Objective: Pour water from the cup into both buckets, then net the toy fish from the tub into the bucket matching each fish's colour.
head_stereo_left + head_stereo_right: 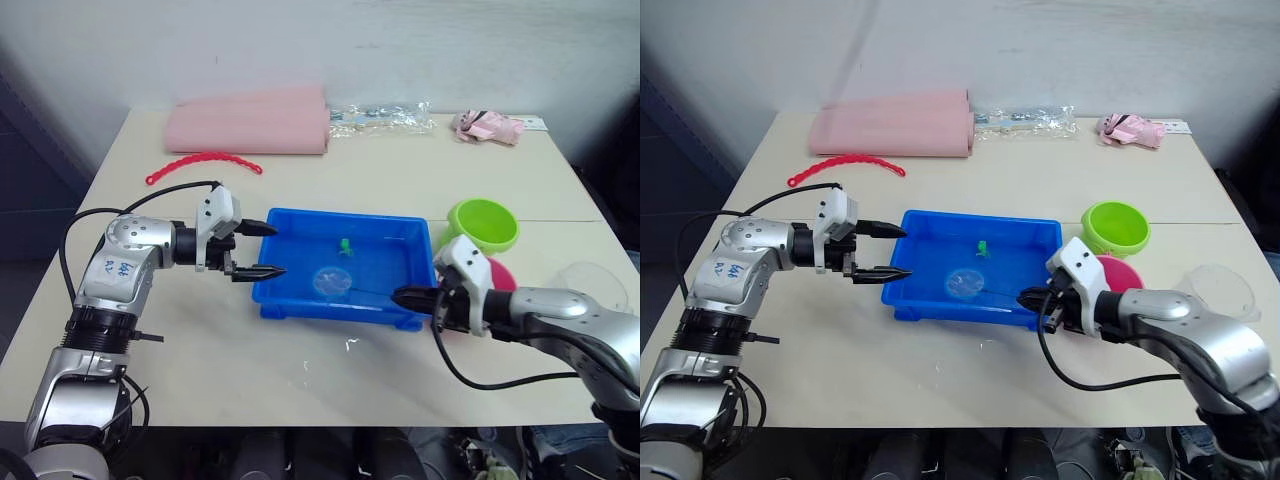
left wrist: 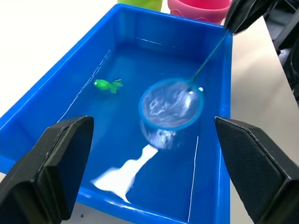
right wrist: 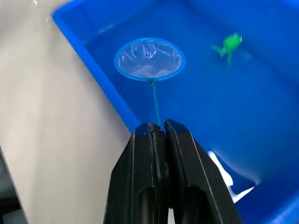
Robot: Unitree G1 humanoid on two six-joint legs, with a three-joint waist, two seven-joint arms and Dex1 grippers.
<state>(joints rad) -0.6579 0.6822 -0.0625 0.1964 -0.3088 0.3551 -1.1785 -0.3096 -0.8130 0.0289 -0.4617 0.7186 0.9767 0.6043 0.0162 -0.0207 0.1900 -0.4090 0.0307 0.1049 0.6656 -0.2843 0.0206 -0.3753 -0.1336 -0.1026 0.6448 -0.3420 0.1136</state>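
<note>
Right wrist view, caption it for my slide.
Right pincer shut on net handle, hoop beside green fish in tub.

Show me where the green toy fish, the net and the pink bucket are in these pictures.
Green toy fish (image 2: 106, 85): left wrist view, on its body.
Net (image 3: 148, 59): right wrist view, on the mesh inside the blue hoop.
Pink bucket (image 1: 1118, 272): right eye view, on the visible part of its rim, behind the right arm.

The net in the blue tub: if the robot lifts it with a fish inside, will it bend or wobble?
Probably a little. The net hangs on a very thin wire handle that the right gripper pinches at the far end, so the hoop may wobble. The green fish looks tiny, so it should hardly weigh it down. The fine mesh looks soft and may sag.
</note>
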